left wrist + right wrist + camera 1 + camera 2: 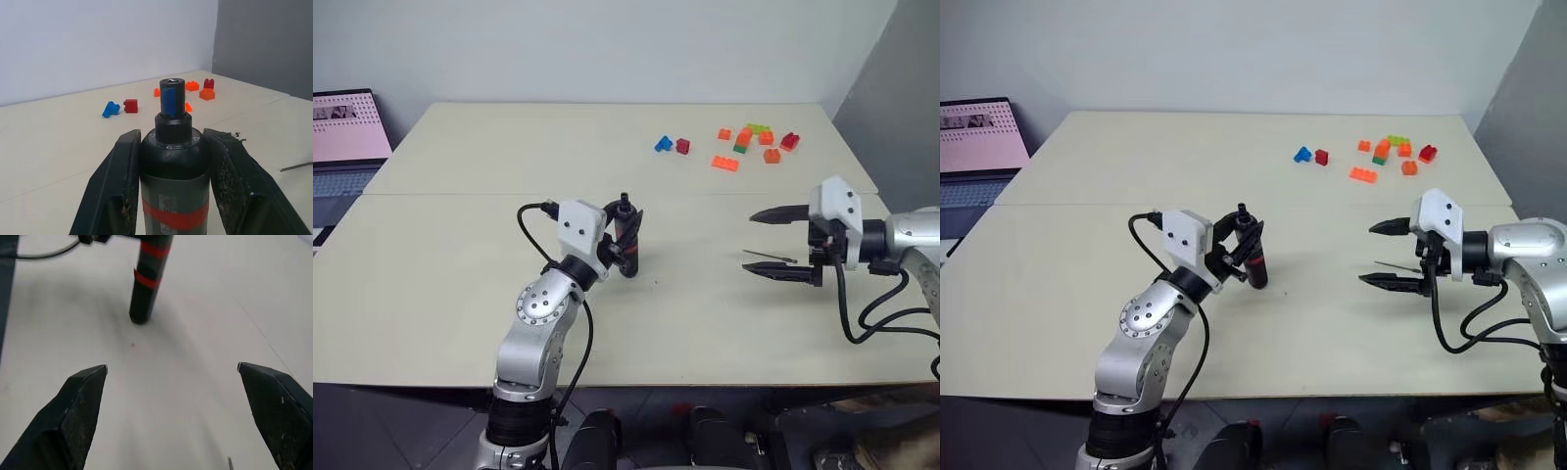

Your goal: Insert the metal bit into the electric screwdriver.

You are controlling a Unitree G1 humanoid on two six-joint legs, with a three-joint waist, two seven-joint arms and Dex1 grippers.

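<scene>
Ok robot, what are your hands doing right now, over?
Left gripper shut on the screwdriver, held upright. Right gripper open, empty, by the metal bit on the table. Nothing between them.

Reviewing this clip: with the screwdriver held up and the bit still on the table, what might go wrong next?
1. The metal bit is thin and lies flat on the table; the open right gripper may slide over it.
2. The left gripper clamps the electric screwdriver mid-body; an insertion push could tilt it.
3. Its socket is small, so misalignment seems likely.

Silver-jointed arms (540, 308), white wrist housings (black cables looping), black pointed fingers (117, 186).
</scene>
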